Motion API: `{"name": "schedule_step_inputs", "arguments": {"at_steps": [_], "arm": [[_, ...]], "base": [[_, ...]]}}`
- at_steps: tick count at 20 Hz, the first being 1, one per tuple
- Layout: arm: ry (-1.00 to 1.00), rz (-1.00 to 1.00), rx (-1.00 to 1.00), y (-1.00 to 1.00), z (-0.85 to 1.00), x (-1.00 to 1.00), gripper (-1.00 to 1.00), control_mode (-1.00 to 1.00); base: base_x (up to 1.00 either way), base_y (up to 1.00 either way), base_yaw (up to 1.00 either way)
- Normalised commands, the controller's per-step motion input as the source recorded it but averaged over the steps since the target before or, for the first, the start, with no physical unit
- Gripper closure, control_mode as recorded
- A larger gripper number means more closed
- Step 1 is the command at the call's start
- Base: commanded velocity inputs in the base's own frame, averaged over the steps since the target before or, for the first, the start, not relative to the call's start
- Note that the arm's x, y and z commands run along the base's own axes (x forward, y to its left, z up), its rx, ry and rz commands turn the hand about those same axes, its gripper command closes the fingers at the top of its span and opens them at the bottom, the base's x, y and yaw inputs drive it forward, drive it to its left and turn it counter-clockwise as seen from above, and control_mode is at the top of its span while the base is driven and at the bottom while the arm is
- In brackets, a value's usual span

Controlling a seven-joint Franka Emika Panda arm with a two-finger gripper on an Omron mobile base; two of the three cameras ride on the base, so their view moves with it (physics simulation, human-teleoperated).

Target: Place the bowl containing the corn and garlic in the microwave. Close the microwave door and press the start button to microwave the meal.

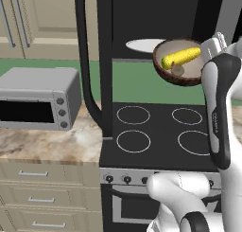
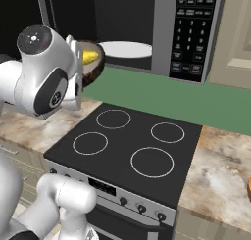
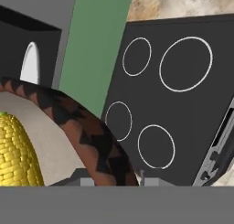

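The brown bowl (image 1: 166,65) hangs tilted in the air above the back of the stove, just in front of the open microwave (image 2: 163,33). In it lie the yellow corn (image 1: 182,57) and the small garlic (image 1: 177,71). My gripper (image 1: 210,49) is shut on the bowl's right rim. The hand view has the dark patterned rim (image 3: 93,134) and the corn (image 3: 16,150) close up. The white turntable (image 1: 142,45) sits in the black cavity right behind the bowl. The microwave door (image 1: 105,60) stands swung open to the left, its curved handle (image 1: 85,60) facing me.
The black stove (image 1: 160,131) with several rings lies below the bowl. A grey toaster oven (image 1: 40,98) stands on the marble counter (image 1: 47,143) to the left. The microwave's black keypad (image 2: 193,33) is right of the cavity. Green wall runs under the microwave.
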Motion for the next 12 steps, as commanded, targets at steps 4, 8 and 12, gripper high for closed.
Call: {"name": "schedule_step_inputs", "arguments": {"at_steps": [4, 8, 12], "arm": [[0.00, -0.09, 0.13, 0.05, 0.11, 0.24, 1.00, -1.00], [0.00, -0.08, 0.06, 0.12, 0.00, 0.37, 1.00, -1.00], [-0.01, -0.06, 0.00, 0.04, 0.00, 0.43, 1.00, -1.00]], "base": [[0.00, 0.00, 0.00], [0.00, 0.00, 0.00], [0.00, 0.00, 0.00]]}}
